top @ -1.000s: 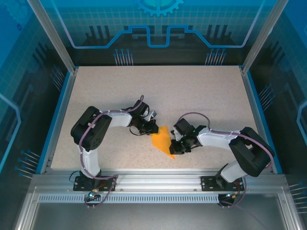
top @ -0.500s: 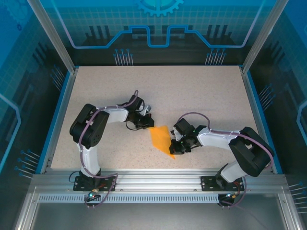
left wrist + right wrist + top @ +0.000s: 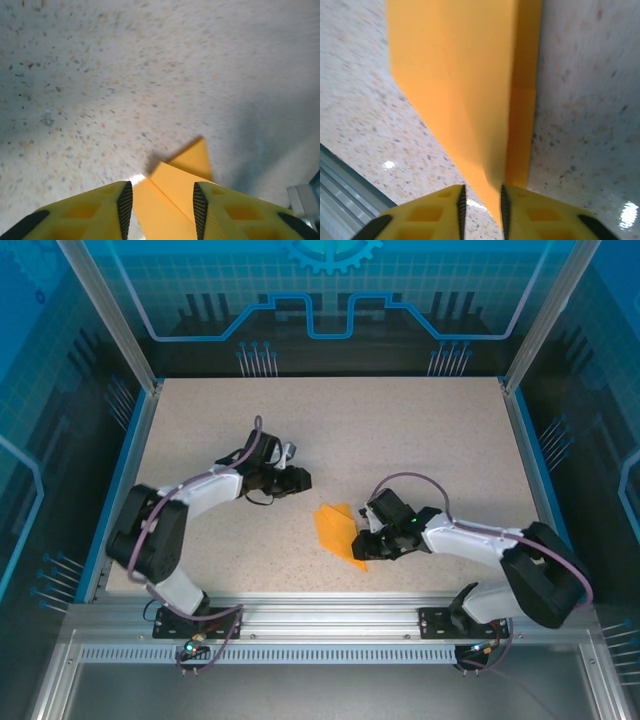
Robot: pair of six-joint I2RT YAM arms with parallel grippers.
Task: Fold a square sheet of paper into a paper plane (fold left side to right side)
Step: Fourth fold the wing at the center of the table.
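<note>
The orange sheet of paper (image 3: 335, 530) lies on the speckled table, folded into a narrow pointed dart with its tip toward the near edge. My left gripper (image 3: 303, 480) hovers up and to the left of it, apart from it. In the left wrist view the left gripper (image 3: 162, 192) is open, and the layered paper (image 3: 180, 175) lies past its fingertips. My right gripper (image 3: 362, 543) sits at the paper's right edge. In the right wrist view the right gripper (image 3: 481, 192) has its jaws slightly parted. A raised flap of paper (image 3: 455, 75) runs down between them, against the right pad.
The speckled tabletop (image 3: 400, 430) stretches far behind both arms. A blue rim (image 3: 120, 480) bounds its sides, with transparent walls beyond. An aluminium rail (image 3: 330, 612) runs along the near edge, close to the paper's tip.
My left gripper has let go of the paper's top corner, opened, and drawn back up and to the left. The right gripper's jaws have parted slightly; the paper has settled a little.
</note>
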